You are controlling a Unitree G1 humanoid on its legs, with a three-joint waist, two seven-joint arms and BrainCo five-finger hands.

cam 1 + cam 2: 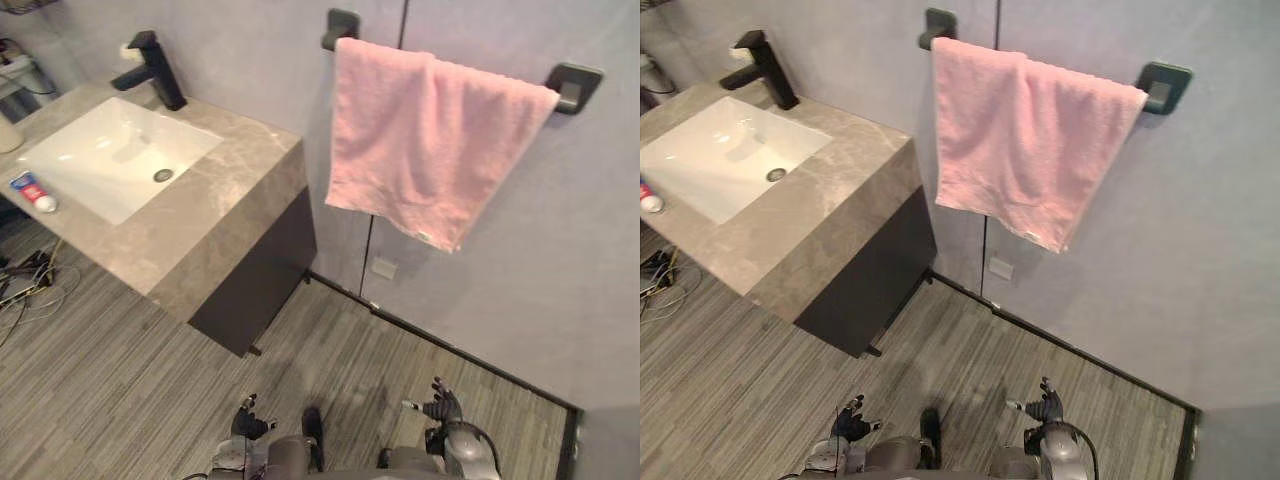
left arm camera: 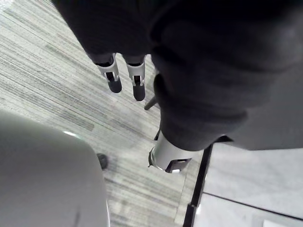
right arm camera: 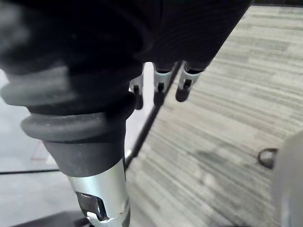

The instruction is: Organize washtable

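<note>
Toothpaste tube (image 1: 33, 190) flat along sink (image 1: 100, 150) rim, cap twd robot, L hand (image 1: 250, 420), R hand (image 1: 443, 407) fingers apart

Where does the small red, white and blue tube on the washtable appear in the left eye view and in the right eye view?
Left eye view: the tube lies far left on the washtable, beside the near-left rim of the white sink.
Right eye view: the tube is at the picture's very left edge, partly cut off, by the same rim.
Shared landmark: the black faucet behind the sink.
</note>
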